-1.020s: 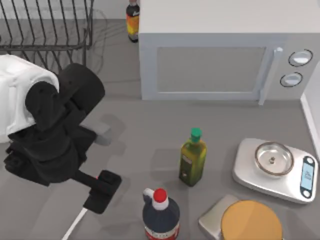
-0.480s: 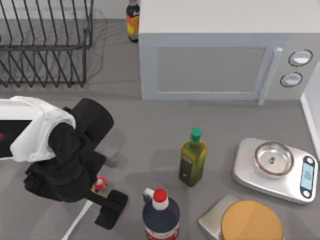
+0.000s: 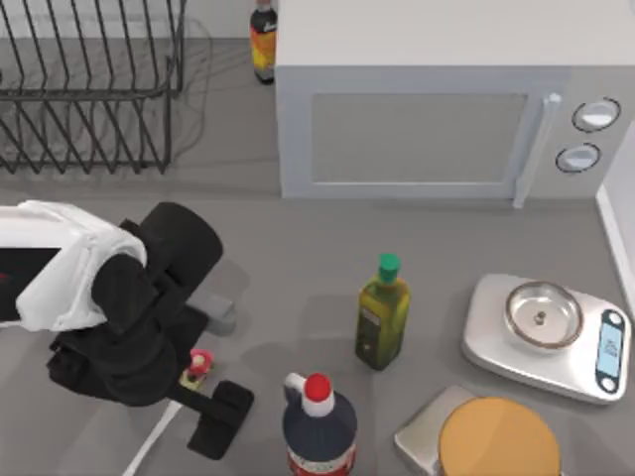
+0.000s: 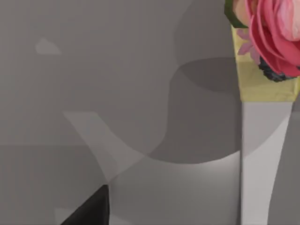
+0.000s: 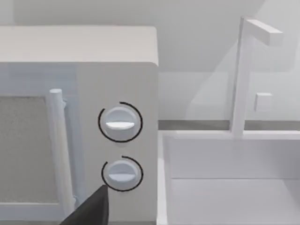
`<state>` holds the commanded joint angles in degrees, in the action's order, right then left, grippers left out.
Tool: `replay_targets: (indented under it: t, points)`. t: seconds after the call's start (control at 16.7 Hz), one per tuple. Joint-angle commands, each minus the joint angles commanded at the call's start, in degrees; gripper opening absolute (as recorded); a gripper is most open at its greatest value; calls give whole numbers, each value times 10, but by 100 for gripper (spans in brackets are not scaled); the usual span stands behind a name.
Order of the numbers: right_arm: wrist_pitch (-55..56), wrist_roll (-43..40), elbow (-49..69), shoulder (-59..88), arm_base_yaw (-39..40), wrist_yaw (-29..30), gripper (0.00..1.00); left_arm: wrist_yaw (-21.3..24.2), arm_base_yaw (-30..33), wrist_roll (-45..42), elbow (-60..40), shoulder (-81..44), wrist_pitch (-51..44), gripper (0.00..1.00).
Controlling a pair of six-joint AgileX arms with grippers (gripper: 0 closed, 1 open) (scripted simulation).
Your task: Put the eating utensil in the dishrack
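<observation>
One slim white long-handled eating utensil (image 3: 169, 421) with a pink-red knob lies at the table's 7 o'clock, the left gripper (image 3: 203, 397) still open around it and not yet gripping it; lift straight before swinging toward the dark wire dishrack (image 3: 89, 94) at 11 o'clock.

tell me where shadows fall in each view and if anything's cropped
Top view: the left end effector and the green-capped olive oil bottle cast soft shadows on the grey table. Left wrist view: a curved shadow beside the slim white utensil with pink-red knob, cropped. Right wrist view: the white microwave, cropped.
</observation>
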<state>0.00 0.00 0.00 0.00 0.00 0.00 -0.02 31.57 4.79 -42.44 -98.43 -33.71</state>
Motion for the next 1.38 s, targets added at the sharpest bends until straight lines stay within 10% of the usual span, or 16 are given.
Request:
replay_targets:
  t: [0.78,1.38]
  points:
    - [0,0,0,0,0,0,100,0,0,0,0,0,0,2]
    - [0,0,0,0,0,0,100,-2,1,2,-18,40,-38,0]
